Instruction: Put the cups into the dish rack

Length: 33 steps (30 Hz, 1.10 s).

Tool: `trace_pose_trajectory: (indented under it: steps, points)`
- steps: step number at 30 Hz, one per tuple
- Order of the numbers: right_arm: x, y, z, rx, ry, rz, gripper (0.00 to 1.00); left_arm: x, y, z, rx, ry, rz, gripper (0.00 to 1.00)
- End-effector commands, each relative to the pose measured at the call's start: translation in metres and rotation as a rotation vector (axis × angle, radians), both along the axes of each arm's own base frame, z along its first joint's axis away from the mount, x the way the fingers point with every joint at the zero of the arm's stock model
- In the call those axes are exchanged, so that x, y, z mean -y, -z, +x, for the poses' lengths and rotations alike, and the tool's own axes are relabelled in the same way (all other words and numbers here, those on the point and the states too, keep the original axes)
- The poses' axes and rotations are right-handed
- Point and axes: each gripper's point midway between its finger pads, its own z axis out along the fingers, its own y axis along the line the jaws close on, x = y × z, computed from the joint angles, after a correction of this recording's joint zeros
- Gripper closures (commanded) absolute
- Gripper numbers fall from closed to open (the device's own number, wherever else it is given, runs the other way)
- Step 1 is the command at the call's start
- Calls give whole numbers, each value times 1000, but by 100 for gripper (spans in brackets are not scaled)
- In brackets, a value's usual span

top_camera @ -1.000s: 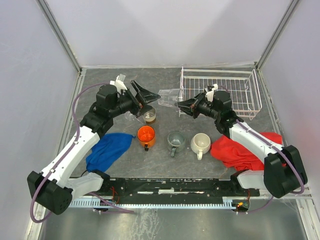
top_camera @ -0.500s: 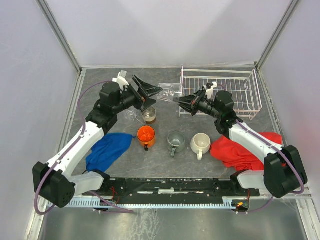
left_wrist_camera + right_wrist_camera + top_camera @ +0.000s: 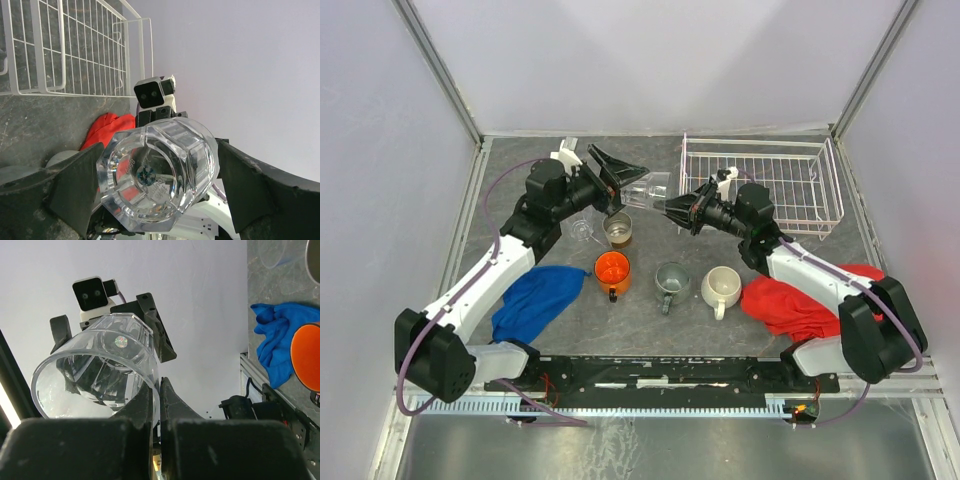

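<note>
A clear glass tumbler point(image 3: 648, 190) hangs in the air between my two arms. My right gripper point(image 3: 672, 206) is shut on its rim, one finger inside and one outside, as the right wrist view shows point(image 3: 160, 390). My left gripper point(image 3: 631, 184) is open, and its fingers straddle the tumbler's thick base point(image 3: 155, 175). A clear wine glass, the tan cup point(image 3: 618, 230), the orange mug point(image 3: 612, 270), the grey-green mug point(image 3: 671, 280) and the cream-white mug point(image 3: 721, 287) stand on the table. The white wire dish rack point(image 3: 790, 160) at the back right holds nothing.
A blue cloth point(image 3: 535, 300) lies at the front left and a red cloth point(image 3: 800, 295) at the front right, under the right arm. The rack point(image 3: 65, 50) also shows in the left wrist view. Metal rails edge the table on both sides.
My left gripper has moved right and up from over the tan cup until its open fingers flank the tumbler's base. My right gripper has carried the tumbler slightly left.
</note>
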Motion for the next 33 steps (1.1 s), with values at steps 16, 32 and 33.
trace_pose_trajectory:
  steps: [16,32,33]
  points:
    - [-4,-46,19,134,42,170,99,0,-46,1,84,-4,-82,23]
    - [16,-39,13,145,81,113,43,7,-71,48,204,-40,114,97]
    - [23,-37,14,144,94,91,38,8,-74,53,215,-41,126,97]
